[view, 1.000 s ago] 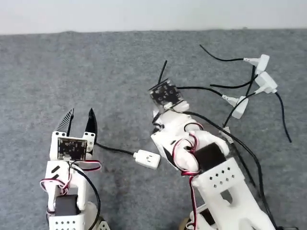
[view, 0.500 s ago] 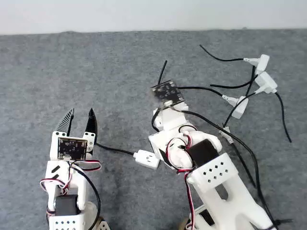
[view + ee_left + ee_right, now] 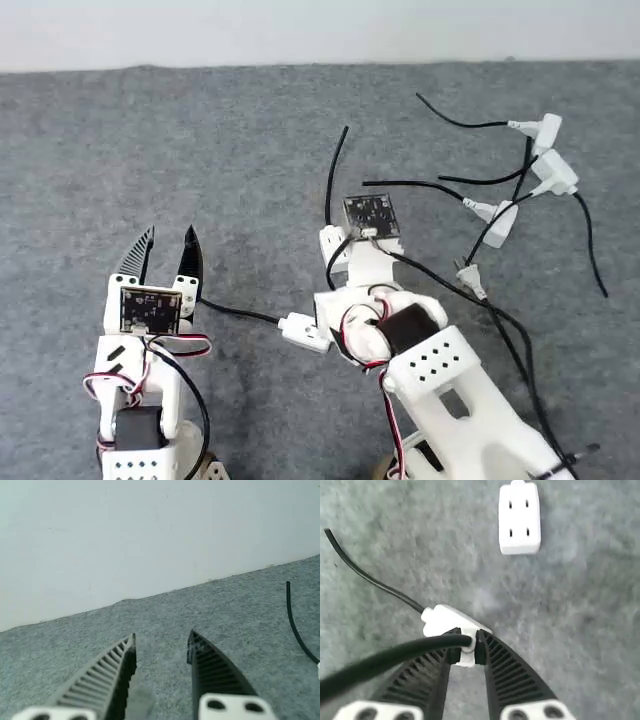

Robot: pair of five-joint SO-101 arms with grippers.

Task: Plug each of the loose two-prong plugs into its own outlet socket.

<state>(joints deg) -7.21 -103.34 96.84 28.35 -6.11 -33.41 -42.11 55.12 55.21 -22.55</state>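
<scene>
I counted two arms at the grey tabletop (image 3: 250, 150). The left arm (image 3: 145, 380) sat at the near left. Its jaws were parted a moderate way, held nothing, and pointed toward the far wall. The right arm (image 3: 430, 365) was folded over the middle of the tabletop, and its jaws were closed on one white plug (image 3: 445, 620). They pinched the plug's near end while its thin black cord (image 3: 370, 579) trailed off over the tabletop. One white outlet block (image 3: 519, 525) lay flat ahead of the held plug and apart from it, showing two pairs of slots, four in all. From above, that block sat between the two arms, just beside the right one. Three outlet blocks with plugs already in them and one loose plug lay to the right. The farthest block (image 3: 545, 128) and a second block (image 3: 555, 172) were close together. A third block (image 3: 500, 222) had a slim plug (image 3: 480, 209) in it. One small pronged plug (image 3: 470, 276) lay alone, nearer the right arm.
</scene>
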